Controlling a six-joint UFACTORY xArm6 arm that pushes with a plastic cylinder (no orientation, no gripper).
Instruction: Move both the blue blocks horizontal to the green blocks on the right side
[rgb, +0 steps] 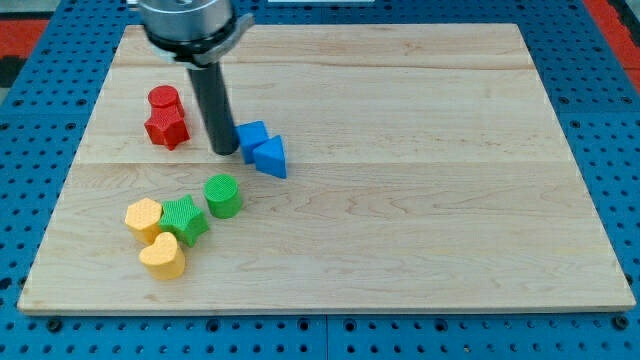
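Note:
Two blue blocks sit touching at the view's upper left of centre: a blue cube-like block (251, 136) and a blue triangular block (270, 157) just below-right of it. My tip (224, 150) stands right beside the blue cube's left side. Below them, a green cylinder (223, 195) and a green star (184, 219) lie at the view's lower left. The green cylinder is below and a little left of the blue blocks.
A red cylinder (163, 99) and a red star (167, 127) lie left of my tip. A yellow hexagon (143, 217) and a yellow heart (163, 256) touch the green star. The wooden board (430, 180) sits on a blue pegboard.

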